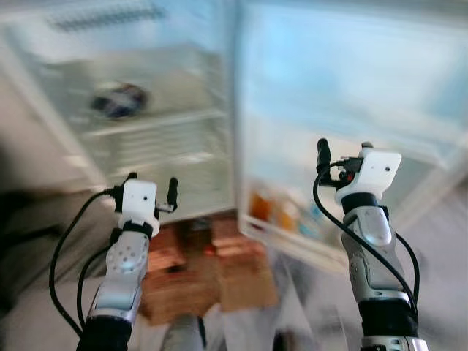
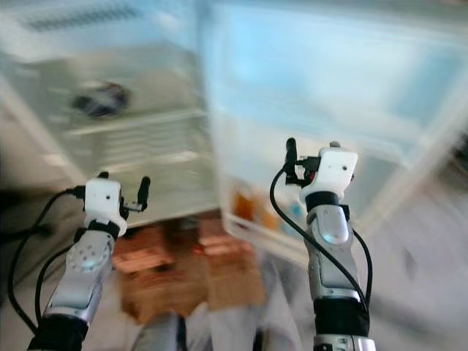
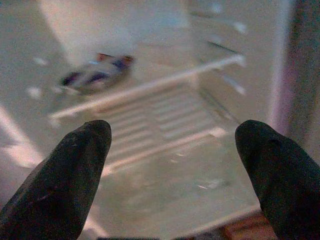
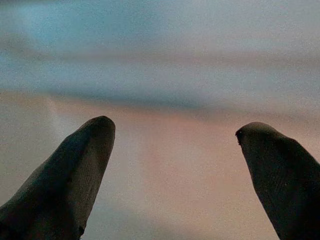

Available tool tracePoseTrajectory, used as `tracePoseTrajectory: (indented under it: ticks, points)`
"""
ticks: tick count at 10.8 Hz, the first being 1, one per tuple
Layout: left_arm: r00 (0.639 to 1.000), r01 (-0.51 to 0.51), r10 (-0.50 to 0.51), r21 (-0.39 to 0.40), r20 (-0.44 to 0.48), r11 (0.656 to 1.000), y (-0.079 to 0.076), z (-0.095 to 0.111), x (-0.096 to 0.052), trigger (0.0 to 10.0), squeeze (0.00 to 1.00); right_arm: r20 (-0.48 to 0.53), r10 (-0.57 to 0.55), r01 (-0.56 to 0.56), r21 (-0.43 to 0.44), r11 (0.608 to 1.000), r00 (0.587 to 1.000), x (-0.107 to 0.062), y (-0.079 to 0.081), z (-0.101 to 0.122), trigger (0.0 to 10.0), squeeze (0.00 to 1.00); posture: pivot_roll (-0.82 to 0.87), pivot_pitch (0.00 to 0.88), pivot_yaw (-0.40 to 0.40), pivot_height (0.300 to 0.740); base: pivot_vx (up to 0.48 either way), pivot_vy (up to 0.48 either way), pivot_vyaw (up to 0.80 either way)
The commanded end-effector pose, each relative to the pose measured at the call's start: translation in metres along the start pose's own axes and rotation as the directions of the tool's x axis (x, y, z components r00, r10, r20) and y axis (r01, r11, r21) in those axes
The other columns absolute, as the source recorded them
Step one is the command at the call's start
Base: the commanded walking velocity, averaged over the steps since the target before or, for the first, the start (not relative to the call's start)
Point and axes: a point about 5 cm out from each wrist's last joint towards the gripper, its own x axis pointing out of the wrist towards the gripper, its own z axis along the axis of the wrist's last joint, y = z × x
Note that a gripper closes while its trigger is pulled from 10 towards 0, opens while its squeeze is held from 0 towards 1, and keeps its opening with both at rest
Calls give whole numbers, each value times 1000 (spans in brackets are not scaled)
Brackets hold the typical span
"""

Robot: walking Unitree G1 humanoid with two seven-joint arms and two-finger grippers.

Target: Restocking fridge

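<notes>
Currently I am facing the open fridge (image 1: 153,131), left end effector (image 3: 170,165) and right end effector (image 4: 175,165) both released — the dark packet (image 3: 97,75) near the upper shelf's back edge is looking soft and light, best pinched mid-body.

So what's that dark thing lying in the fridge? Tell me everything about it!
The dark thing is a small packet, blurry, so no writing can be read. It looks dark blue or black with white patches and a bit of red at one end, maybe shiny wrapping. It lies flat on its side on a white shelf in the open fridge, towards the back. Nothing else touches it. The left gripper is open, apart from it.
</notes>
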Motion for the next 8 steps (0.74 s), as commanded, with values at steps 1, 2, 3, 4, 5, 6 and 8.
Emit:
tracePoseTrajectory:
  ticks: [1, 2, 3, 4, 5, 6, 8]
  points:
    - [1000, 0, 0, 11, -12, 1000, 2, -3, -2, 10000, 0, -10, 20, -20, 10, 1000, 1000, -3, 4, 0, 10000, 0, 58, 0, 22, 740, 0, 0, 0]
    - [1000, 4, -4, 1, -13, 1000, 0, -4, -4, 10000, 0, -56, 15, -15, -5, 1000, 998, -6, 6, -7, 10000, 0, 57, 0, 19, 740, 0, 0, 0]
    - [1000, 1, -1, -6, -19, 1000, -1, -6, -4, 10000, 0, -76, 3, -6, -31, 999, 997, -8, 7, -12, 10000, 0, 58, 0, 14, 740, 0, 0, 0]
    - [1000, 1, -1, -10, -23, 1000, -2, -6, -4, 10000, 0, -123, -35, 27, -64, 998, 992, -9, 5, -18, 10000, 0, 58, 0, 13, 740, 0, 0, 0]
    - [1000, 4, -4, -13, -26, 1000, -4, -7, -5, 10000, 0, -135, -10, 0, -73, 997, 991, -11, 6, -20, 10000, 0, 60, 0, 11, 740, 0, 0, 0]
    - [1000, 7, -7, -16, -27, 1000, -5, -7, -5, 10000, 0, -160, -14, 2, -75, 997, 987, -12, 6, -23, 10000, 0, 62, 0, 9, 740, 0, 0, 0]
    - [1000, 7, -7, -14, -28, 1000, -4, -7, -7, 10000, 0, -159, 34, -53, -115, 992, 987, -22, 0, -25, 10000, 0, 69, 0, 5, 740, 0, 0, 0]
